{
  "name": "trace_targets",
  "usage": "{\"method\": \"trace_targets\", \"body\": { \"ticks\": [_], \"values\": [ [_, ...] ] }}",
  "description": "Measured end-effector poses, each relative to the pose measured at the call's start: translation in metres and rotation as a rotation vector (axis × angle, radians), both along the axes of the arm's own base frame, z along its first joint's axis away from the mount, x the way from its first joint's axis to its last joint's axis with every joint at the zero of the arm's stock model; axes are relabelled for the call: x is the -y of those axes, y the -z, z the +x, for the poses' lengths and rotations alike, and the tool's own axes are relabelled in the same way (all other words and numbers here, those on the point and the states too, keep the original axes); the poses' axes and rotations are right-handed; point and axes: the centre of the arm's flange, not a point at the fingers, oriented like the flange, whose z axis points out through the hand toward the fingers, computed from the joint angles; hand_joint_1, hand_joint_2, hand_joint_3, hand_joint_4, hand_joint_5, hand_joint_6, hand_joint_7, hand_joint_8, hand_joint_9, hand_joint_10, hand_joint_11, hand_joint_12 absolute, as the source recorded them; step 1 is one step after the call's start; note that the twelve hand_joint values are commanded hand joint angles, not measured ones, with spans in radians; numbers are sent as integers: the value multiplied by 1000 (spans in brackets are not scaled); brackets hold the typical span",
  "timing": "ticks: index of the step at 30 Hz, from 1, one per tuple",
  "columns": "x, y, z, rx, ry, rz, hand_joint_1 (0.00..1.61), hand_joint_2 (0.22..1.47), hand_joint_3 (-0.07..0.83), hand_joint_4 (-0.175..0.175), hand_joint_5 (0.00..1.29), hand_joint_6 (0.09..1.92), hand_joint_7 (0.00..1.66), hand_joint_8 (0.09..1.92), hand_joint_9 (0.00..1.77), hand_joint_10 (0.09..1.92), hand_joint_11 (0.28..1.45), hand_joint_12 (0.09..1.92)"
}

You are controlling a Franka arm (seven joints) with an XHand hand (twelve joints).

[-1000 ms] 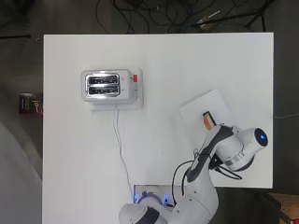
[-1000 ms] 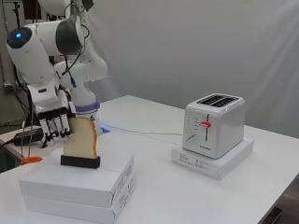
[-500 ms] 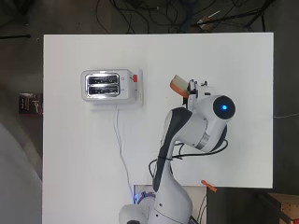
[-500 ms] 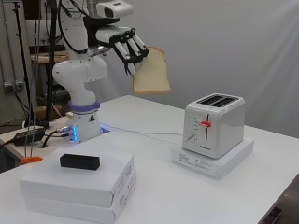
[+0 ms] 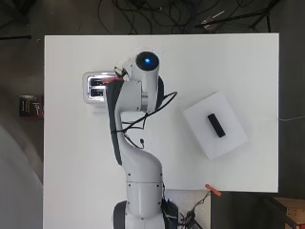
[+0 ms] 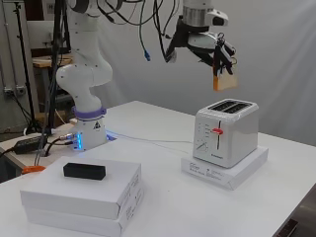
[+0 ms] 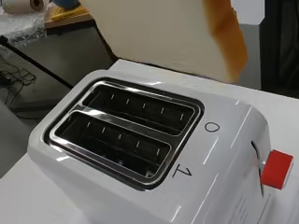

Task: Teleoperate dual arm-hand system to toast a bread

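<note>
Robot hand [image 6: 220, 53] points down, fingers curled round the top edge of a bread slice [image 6: 224, 81], pinching it so it hangs on edge. The slice is in the air above the toaster [image 6: 226, 132], clear of it, not yet in either slot. Wrist view: pale crumb face and brown crust of the slice [image 7: 187, 32] sit over the far slot [image 7: 140, 106]; the near slot [image 7: 110, 144] is also empty.

Step in hand, as judged: carry done, lining up for insertion. Next move calls for bringing the slice's lower edge parallel to one slot, centring it over the opening, then a straight descent and release. The red lever [image 6: 216, 131] is up and remains to be pressed.

Materials: toaster is a glossy white plastic box with rounded corners and a bright metal rim round two long narrow slots with wire guides inside. It stands on a flat white box [image 6: 224, 165] on the matt white table [image 6: 163, 207]. Its thin white cord [image 6: 148, 141] trails toward the arm base. Bread looks soft and light, roughly square.

Apart, nearer the side camera: two stacked white boxes [image 6: 84, 197] carrying a small black block [image 6: 84, 171].
</note>
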Motion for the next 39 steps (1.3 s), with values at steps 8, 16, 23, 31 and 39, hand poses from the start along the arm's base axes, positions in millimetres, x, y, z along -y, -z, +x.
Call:
{"method": "trace_targets", "body": {
  "ticks": [8,16,23,31,39],
  "values": [
    [-44,-12,43,-98,-76,47,957,1276,-1,52,627,1442,1008,612,1325,87,768,129],
    [-104,72,22,-192,-210,5,879,1258,-3,175,719,1370,1390,87,1461,211,693,875],
    [-125,82,-5,-30,-248,-75,882,1256,-1,175,723,1365,1452,87,1275,726,592,1103],
    [-133,80,2,-162,-187,-115,7,864,4,6,45,87,68,87,227,87,391,87],
    [-86,64,16,-68,75,-118,0,1056,12,-25,196,87,225,87,322,87,380,87]
  ]
}}
